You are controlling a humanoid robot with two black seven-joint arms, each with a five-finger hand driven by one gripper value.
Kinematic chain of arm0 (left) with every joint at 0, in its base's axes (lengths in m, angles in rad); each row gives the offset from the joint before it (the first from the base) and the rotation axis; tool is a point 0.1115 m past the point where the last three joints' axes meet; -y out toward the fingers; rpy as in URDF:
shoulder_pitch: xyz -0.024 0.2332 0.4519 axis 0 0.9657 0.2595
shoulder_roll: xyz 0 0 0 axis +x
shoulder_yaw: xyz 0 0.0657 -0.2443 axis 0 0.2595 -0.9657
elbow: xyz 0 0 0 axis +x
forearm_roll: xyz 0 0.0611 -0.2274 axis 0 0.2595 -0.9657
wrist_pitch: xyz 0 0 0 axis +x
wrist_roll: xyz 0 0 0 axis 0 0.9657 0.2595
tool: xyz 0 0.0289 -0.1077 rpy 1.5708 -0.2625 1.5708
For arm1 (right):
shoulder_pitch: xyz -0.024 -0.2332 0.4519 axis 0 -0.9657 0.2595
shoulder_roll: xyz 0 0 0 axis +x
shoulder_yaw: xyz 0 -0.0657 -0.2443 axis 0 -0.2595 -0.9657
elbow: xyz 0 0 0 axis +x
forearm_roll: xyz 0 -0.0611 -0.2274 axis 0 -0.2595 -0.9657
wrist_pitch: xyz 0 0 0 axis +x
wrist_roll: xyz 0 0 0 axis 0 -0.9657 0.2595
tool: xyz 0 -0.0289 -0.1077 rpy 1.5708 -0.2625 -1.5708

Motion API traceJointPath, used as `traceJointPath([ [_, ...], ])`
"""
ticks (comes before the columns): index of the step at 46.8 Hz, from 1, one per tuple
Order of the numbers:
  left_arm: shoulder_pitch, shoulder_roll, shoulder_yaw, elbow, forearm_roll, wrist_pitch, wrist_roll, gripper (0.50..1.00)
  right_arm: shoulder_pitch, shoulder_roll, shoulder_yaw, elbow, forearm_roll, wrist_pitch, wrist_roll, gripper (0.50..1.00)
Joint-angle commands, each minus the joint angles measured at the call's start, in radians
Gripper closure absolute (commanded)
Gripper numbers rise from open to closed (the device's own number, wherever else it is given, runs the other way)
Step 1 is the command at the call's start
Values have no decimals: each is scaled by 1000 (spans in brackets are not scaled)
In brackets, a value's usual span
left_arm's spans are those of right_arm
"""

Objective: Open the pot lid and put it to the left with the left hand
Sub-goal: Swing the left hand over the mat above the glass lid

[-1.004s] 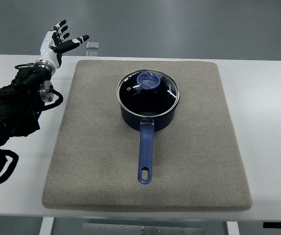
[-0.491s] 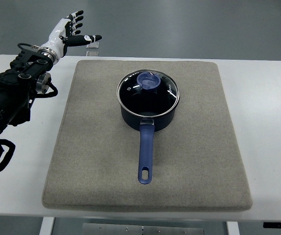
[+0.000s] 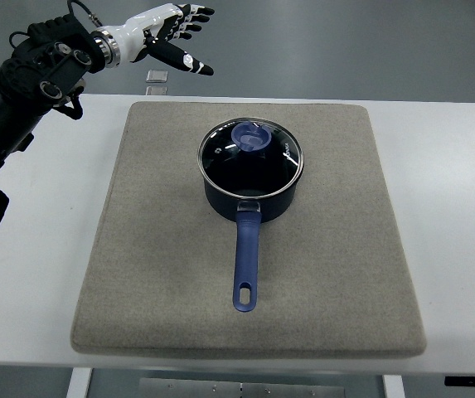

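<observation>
a grey mat covers most of the white table. a small square tile lies just beyond the table's far edge. nothing lies between the hand and the pot. the left hand hovers above the far left corner of the mat, fingers spread, holding nothing. the blue pot stands at mat centre, handle toward the near edge, glass lid seated with its blue knob up. bare mat lies left of the pot.
</observation>
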State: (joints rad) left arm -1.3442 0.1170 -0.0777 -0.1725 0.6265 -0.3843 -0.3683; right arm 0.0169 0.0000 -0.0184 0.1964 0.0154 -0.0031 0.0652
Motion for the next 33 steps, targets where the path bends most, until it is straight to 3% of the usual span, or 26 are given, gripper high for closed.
traceJointPath([
  [1,-1,-2,33,-5,1,11,-1,523,0,0,0,0,0,0,1,583],
  [10,-23,-16,49,-50,-1,22,-4,523,0,0,0,0,0,0,1,583],
  [23,-59,33,55,-208,15,-44,-34,519,0,0,0,0,0,0,-1,583],
  [33,-64,52,44,-237,6,-136,-34,516,0,0,0,0,0,0,1,583],
])
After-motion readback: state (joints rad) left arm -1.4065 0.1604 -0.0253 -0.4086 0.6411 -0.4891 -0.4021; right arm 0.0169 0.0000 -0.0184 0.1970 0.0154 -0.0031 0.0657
